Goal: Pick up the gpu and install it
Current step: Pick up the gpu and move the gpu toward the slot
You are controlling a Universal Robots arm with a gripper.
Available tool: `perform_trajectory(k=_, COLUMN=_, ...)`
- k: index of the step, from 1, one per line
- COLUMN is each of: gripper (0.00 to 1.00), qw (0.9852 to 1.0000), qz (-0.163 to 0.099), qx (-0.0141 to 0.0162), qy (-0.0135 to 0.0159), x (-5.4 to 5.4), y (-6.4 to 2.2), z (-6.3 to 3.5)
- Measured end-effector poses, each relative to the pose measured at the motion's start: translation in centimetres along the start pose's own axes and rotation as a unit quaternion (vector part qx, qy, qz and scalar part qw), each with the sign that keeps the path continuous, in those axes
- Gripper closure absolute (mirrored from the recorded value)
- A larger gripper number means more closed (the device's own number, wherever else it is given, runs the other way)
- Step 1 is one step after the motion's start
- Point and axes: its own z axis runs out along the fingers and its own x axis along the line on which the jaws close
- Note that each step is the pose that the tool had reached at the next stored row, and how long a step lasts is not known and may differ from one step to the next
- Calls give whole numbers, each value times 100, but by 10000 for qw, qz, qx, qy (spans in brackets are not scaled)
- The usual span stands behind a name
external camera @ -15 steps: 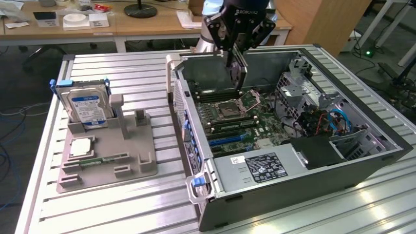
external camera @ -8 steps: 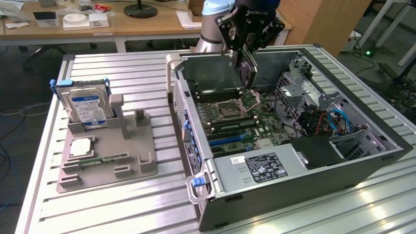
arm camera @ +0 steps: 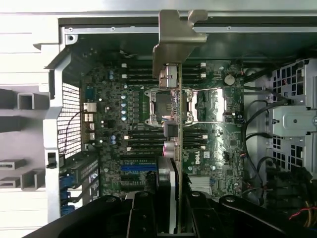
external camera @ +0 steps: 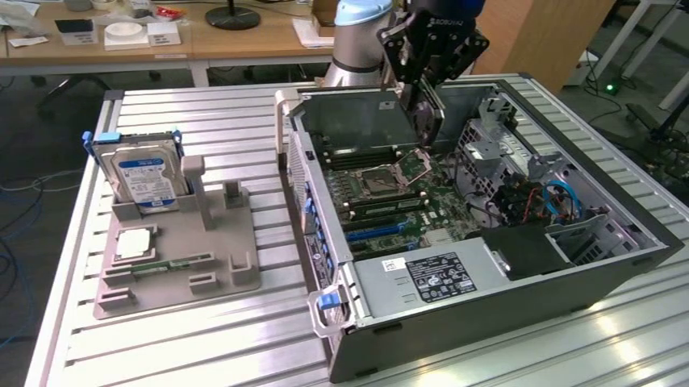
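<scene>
1. Evidently, the gpu point(arm camera: 174, 44) was clamped edge-on between the closed fingers point(arm camera: 146, 213). Its pale metal bracket pointed away from the wrist.
2. The card hung upright over the motherboard point(arm camera: 213, 148) inside the open computer case point(external camera: 603, 266). In the wrist view its thin edge crossed the CPU socket point(arm camera: 198, 106). It did not appear seated in any slot.
3. Beside the case, a grey fixture tray point(external camera: 173, 274) on the ribbed counter point(external camera: 161, 355) carried a hard drive point(external camera: 145, 177).
4. Judged risks:
   - An edge connector out of line with the blue expansion slots point(arm camera: 138, 166) could jam or scrape neighbouring components.
   - The bracket could snag on the case's rear wall if the card came down tilted.
   - A grip on so thin a board could let it pivot under insertion force.
5. Writing: a "DELL" mark was legible on the motherboard. The power supply label point(external camera: 431, 278) and the hard drive's blue label carried print too small to read.
</scene>
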Motion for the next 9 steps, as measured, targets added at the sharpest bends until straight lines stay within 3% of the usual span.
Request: perform_trajectory(k=9, gripper=72, qw=10000, qz=1, qx=0, qy=-2, x=-165, y=5, z=18)
